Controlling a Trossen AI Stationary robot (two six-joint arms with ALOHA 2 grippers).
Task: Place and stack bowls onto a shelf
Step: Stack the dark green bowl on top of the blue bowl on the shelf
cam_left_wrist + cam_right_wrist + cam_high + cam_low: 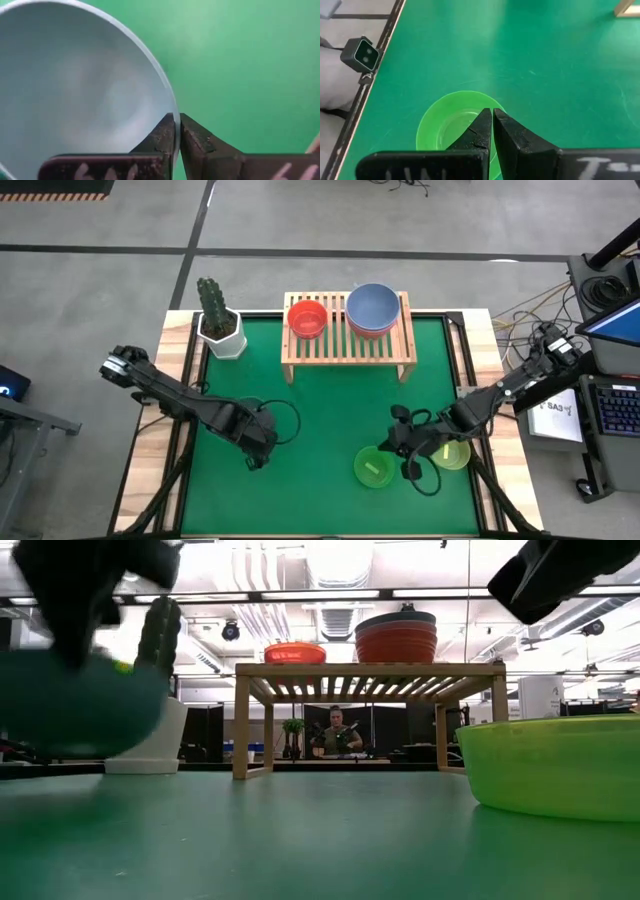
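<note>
Left wrist and low views show left gripper (177,131) clamped on rim of teal bowl (75,95); high view hides that bowl, lower left of centre. Right gripper (492,122) fingers pressed together, empty, above green bowl (440,127). Red bowl (307,318) and blue-topped stack (373,309) on shelf (345,352), upper centre.

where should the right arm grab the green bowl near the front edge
By its thin rim, from straight above. The green bowl sits upright and open on the mat, so one of the fingers can go inside the wall and one outside. The right gripper hangs well above its rim, fingers nearly together; the side away from the yellow-green bowl looks freest.
</note>
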